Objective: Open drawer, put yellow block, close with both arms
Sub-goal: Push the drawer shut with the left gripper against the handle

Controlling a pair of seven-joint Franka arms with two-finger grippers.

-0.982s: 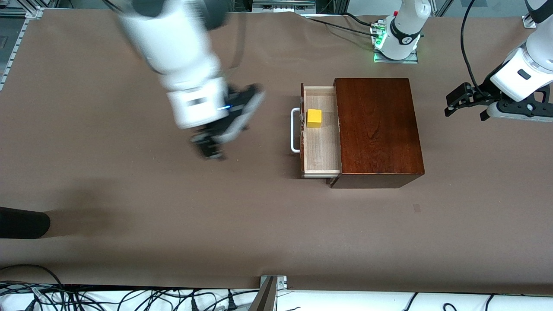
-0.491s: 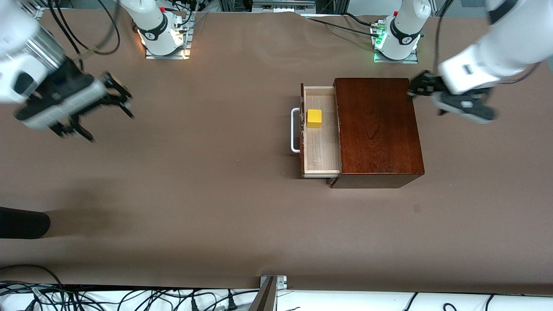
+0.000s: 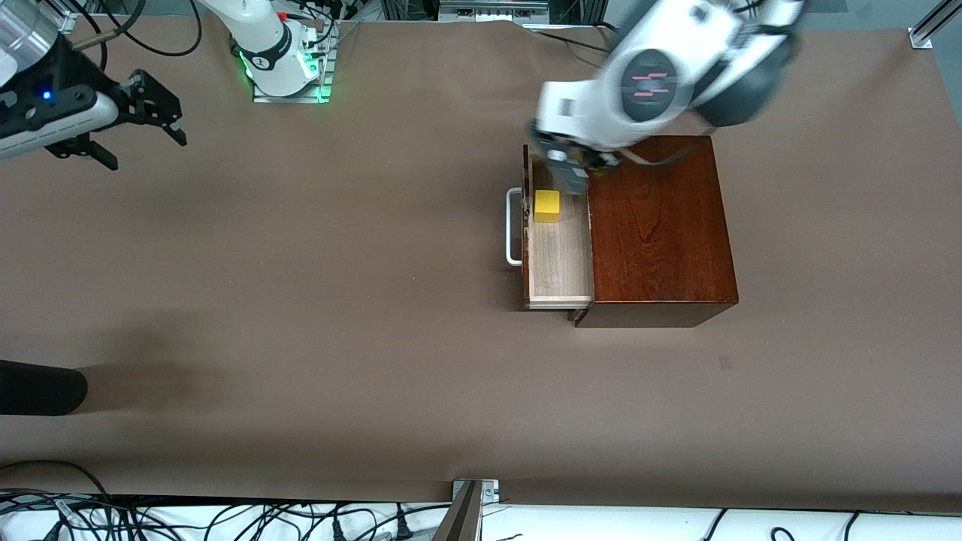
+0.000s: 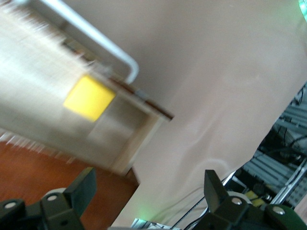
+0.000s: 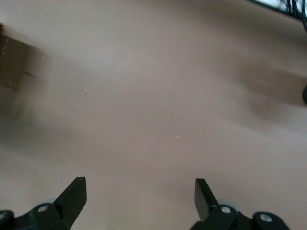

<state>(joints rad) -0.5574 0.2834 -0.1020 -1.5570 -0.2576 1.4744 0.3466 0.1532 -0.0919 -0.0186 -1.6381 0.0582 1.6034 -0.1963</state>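
The drawer (image 3: 560,255) of the dark reddish-brown wooden box (image 3: 657,218) stands pulled out, its white bar handle (image 3: 513,225) toward the right arm's end of the table. The yellow block (image 3: 546,206) lies inside it, near the end farther from the front camera. My left gripper (image 3: 570,171) hangs open and empty over that end of the drawer, still well above the block. The left wrist view shows its own gripper (image 4: 146,189) open, with the block (image 4: 88,98) and handle (image 4: 96,40) ahead. My right gripper (image 3: 146,146) is open and empty above bare table at the right arm's end, as its wrist view (image 5: 139,191) also shows.
A dark rounded object (image 3: 37,387) juts in at the table's edge near the front camera, at the right arm's end. Cables and a metal bracket (image 3: 470,511) line the front edge. The arm bases (image 3: 282,60) (image 3: 688,75) stand along the back edge.
The left arm has swung in from the left arm's end of the table to over the drawer. The right arm has pulled away to its own end. Drawer and block have not moved.
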